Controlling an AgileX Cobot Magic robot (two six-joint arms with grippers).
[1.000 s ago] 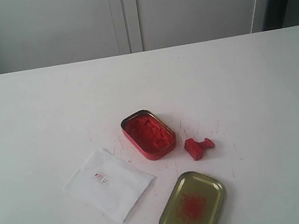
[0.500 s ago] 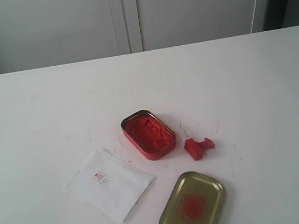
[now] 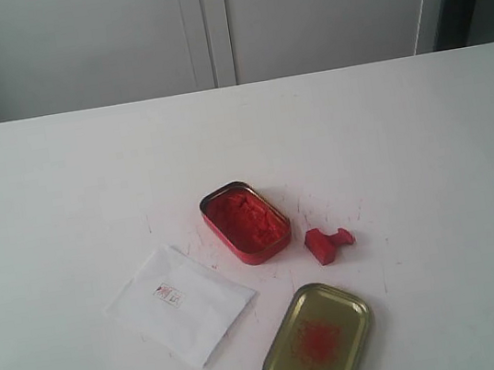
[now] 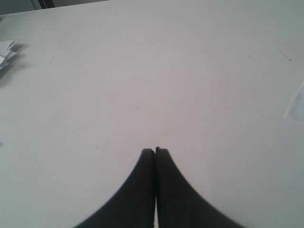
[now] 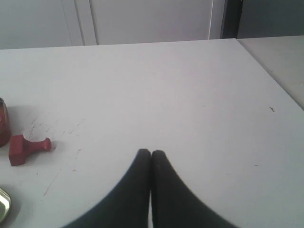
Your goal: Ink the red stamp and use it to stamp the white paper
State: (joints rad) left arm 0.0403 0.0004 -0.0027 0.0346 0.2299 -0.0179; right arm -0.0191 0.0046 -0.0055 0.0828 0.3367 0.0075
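Sideways on the counter [image 3: 62, 194], red stamp [image 3: 328, 243], just beside the open red ink tin [image 3: 245, 222], gold lid [image 3: 318, 340] near. White paper [image 3: 181, 305] left of the tin — imprint too small to read. Left gripper [image 4: 155, 151] and right gripper [image 5: 151, 153] both clenched on nothing, out of the exterior view — tin and lid cut off at the right wrist view's edge.

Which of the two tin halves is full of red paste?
The red tin beside the red stamp, heaped with paste; the gold lid shows only a thin red smear.
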